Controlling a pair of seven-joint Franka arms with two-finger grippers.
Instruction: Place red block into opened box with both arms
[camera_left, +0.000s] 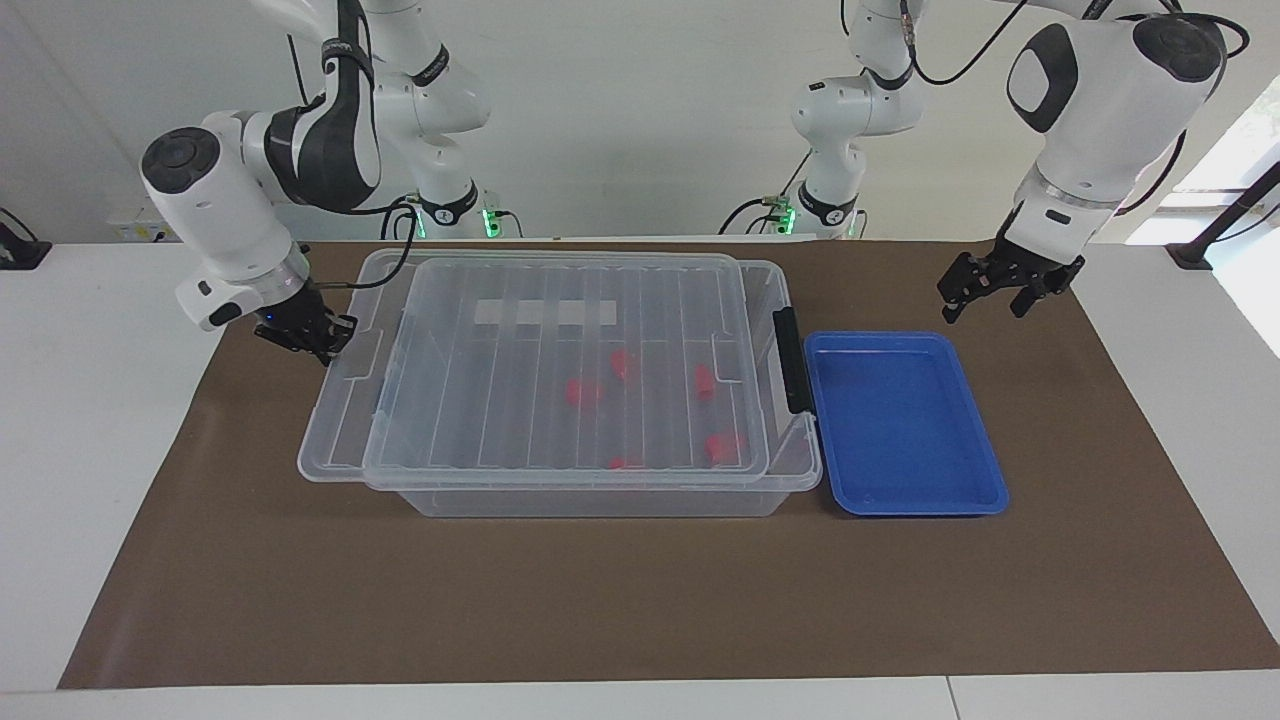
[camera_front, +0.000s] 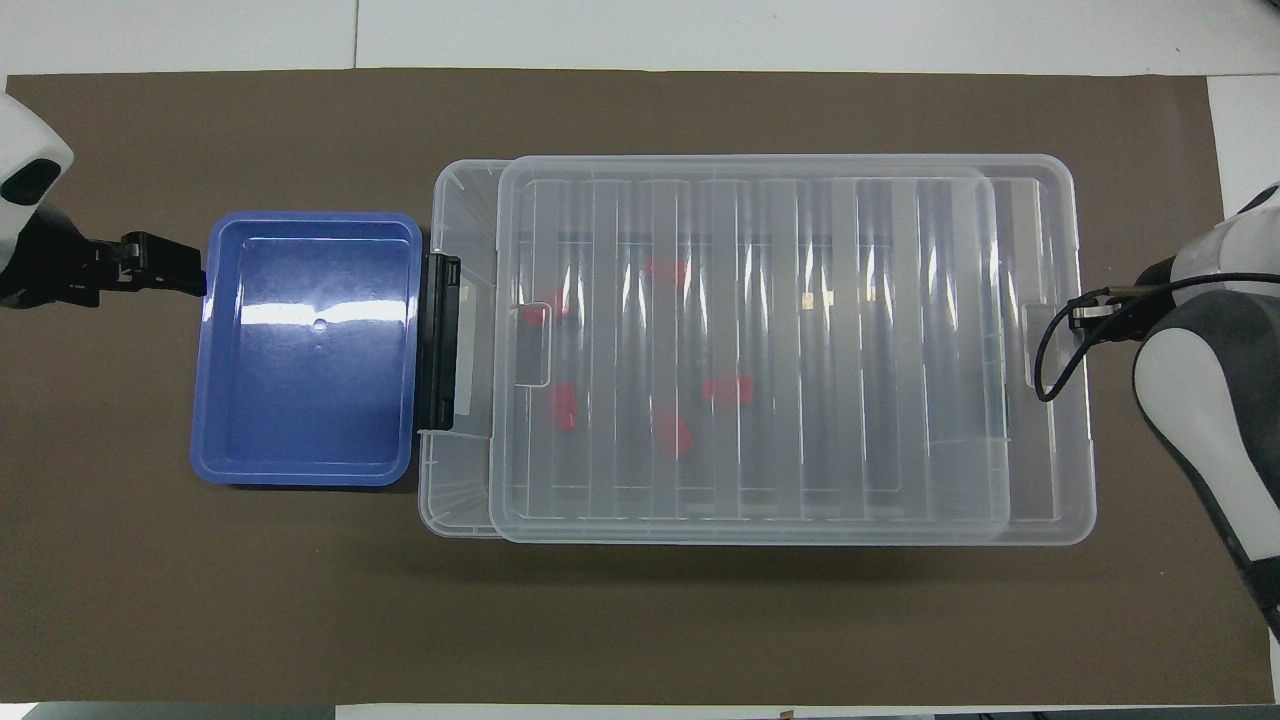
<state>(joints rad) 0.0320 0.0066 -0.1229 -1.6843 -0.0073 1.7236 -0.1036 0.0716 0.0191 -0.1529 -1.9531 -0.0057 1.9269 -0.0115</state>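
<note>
- Lighting is bright and even across my workspace; the brown mat (camera_left: 640, 600) reads uniformly, without dim corners.
- Daylight enters from a window (camera_left: 1245, 150) at my left arm's end of the table, overexposed to near white.
- Shadows are soft: a faint band lies on the mat under the box (camera_left: 600, 500) along its edge nearest me.
- Glare: a white streak crosses the floor of the blue tray (camera_front: 310, 315) in the overhead view; repeated highlights run along the ribs of the clear lid (camera_front: 800, 280).
- The red blocks (camera_left: 583, 392) appear hazy through the lid.
- Both views are sharp; table edges run straight, with no visible distortion.
</note>
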